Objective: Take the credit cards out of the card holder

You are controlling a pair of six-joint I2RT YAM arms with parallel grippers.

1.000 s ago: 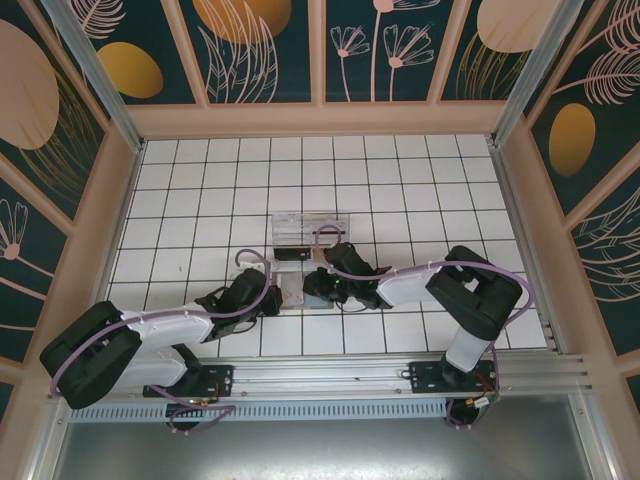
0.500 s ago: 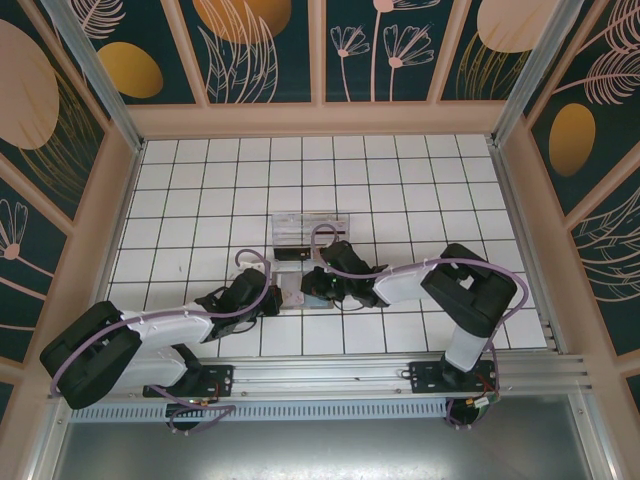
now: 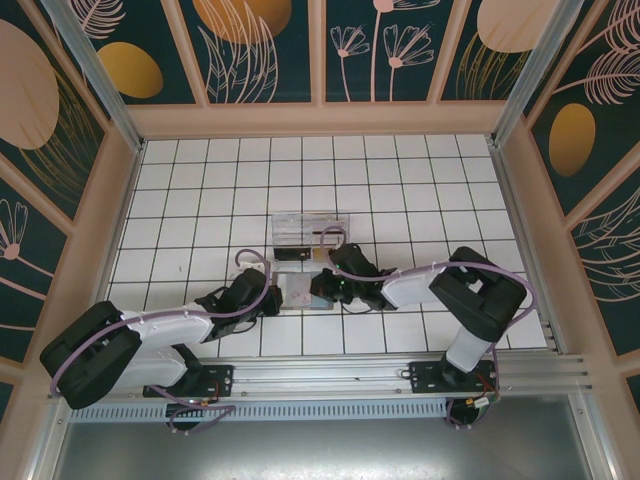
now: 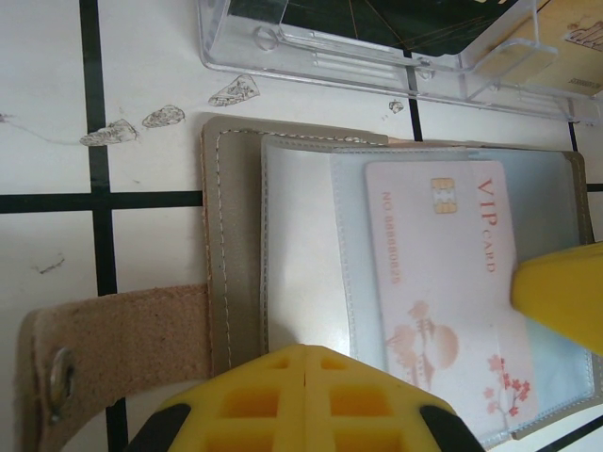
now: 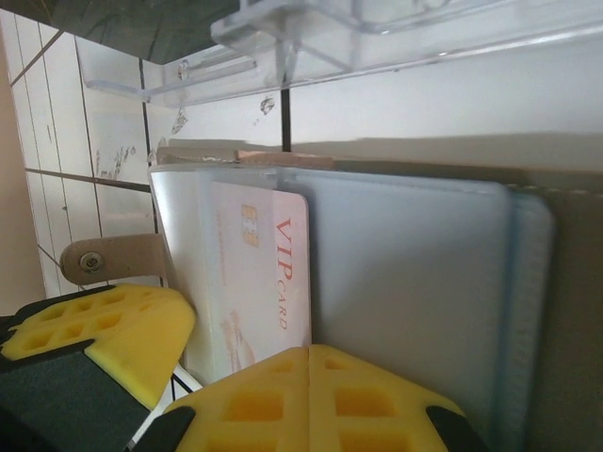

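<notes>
card holder [image 3: 300, 291]: lies open and flat on the white tiles.
card [image 4: 443, 282]: pale pink, with VIP on it. It lies on the holder's clear sleeves. I cannot tell how far it is tucked in.
left gripper [image 4: 306, 363]: my jaws are pressed together, tip down on the holder's edge, by its tan tab [image 4: 113, 330].
right gripper [image 5: 309, 363]: my jaws are pressed together at the card's long edge, on the holder's other side. I cannot tell if they pinch the card.
tray [image 4: 377, 47]: clear, just past the holder's far edge.
</notes>
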